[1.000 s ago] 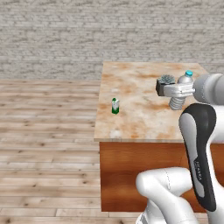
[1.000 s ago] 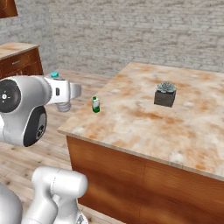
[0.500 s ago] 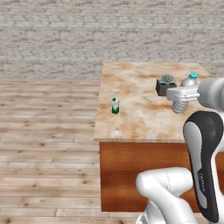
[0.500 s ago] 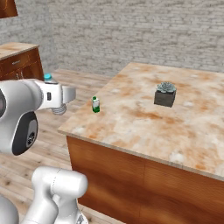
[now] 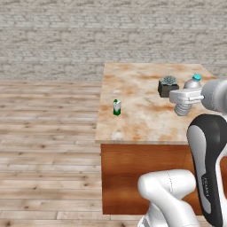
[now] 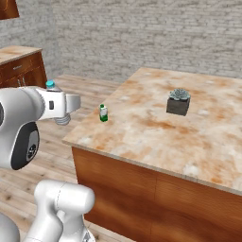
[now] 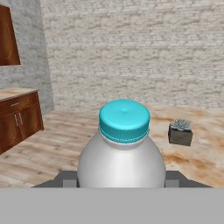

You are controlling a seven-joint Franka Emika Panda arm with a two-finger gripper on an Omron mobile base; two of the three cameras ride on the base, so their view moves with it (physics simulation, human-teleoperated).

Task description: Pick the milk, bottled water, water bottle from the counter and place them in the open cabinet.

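Observation:
My gripper (image 5: 185, 95) is shut on the bottled water (image 5: 192, 84), a grey-white bottle with a blue cap, held up in the air. From the right base view the gripper (image 6: 59, 104) and bottled water (image 6: 49, 85) hang left of the counter's edge. In the hand view the bottled water (image 7: 122, 151) stands close between the dark fingers (image 7: 65, 178). The milk (image 5: 116, 107), a small green-and-white carton, stands upright on the counter (image 5: 142, 122) near its left side, and shows as the milk (image 6: 103, 113) on the counter (image 6: 156, 139). The water bottle is out of view. A corner of the reddish-brown cabinet (image 7: 8, 35) hangs upper left.
A dark pot with a grey-green succulent (image 5: 168, 86) (image 6: 178, 101) (image 7: 180, 132) stands on the counter's far part. Low wooden cupboards (image 6: 19, 71) (image 7: 17, 118) with a stone top line the left wall. Wooden floor spreads left of the island, with a brick wall behind.
The arm has swung with the bottled water, carrying it a little further off the counter's left edge as the right base view shows it. The grip is unchanged and the milk has not moved.

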